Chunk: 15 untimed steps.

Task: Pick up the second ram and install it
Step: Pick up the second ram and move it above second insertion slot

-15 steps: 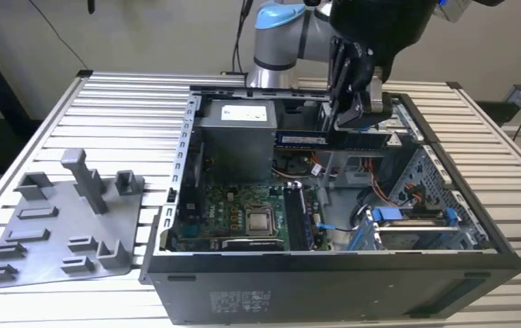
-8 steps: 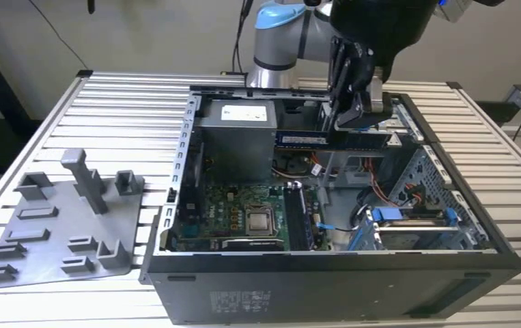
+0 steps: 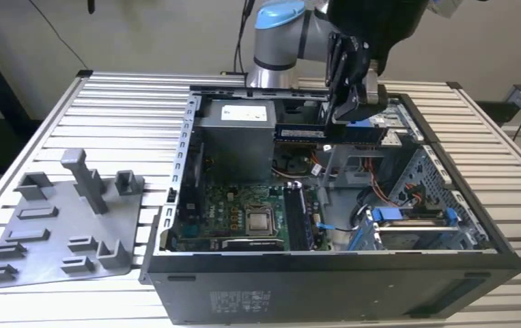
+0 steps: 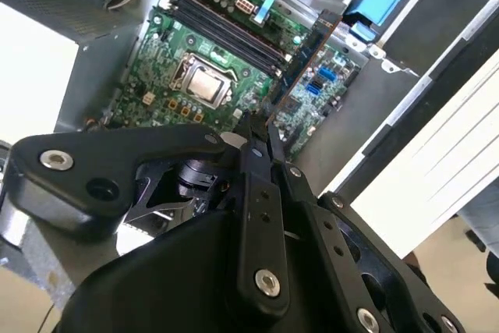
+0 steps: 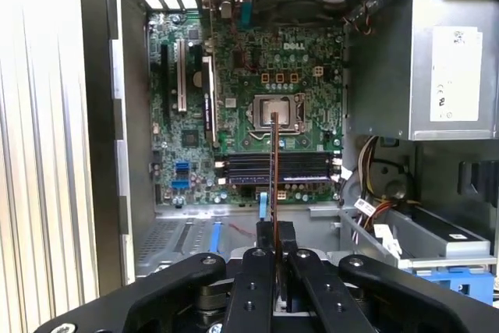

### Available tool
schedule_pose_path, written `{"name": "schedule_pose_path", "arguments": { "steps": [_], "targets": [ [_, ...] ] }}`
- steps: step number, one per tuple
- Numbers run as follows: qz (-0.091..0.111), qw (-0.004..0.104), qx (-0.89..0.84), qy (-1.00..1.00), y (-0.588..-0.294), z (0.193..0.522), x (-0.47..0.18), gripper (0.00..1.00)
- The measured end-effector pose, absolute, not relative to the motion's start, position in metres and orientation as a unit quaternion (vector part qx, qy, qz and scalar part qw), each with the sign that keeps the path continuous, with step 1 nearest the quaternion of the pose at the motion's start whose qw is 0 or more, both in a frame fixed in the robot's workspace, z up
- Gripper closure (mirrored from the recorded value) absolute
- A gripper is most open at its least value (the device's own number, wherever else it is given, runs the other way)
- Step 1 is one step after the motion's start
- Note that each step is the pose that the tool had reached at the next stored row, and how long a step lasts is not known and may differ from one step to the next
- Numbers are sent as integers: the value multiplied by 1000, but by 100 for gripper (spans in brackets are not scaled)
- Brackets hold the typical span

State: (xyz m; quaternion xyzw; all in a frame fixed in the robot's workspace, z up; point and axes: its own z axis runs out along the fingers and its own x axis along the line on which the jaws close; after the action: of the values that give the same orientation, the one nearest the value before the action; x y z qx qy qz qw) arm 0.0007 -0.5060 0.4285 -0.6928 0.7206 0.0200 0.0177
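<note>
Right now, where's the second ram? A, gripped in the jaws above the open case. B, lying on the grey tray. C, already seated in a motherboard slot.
A: the jaws are shut on the second ram, which hangs over the motherboard, well clear of its slots.

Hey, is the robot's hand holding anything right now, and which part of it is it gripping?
Yes: the hand holds the second ram, pinched by its upper long edge.
</note>
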Motion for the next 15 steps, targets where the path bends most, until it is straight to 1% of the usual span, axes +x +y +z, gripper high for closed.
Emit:
{"name": "schedule_pose_path", "arguments": {
  "steps": [15],
  "targets": [
    [22, 20, -693, 721, -458, 428, 1, 86]
  ]
}}
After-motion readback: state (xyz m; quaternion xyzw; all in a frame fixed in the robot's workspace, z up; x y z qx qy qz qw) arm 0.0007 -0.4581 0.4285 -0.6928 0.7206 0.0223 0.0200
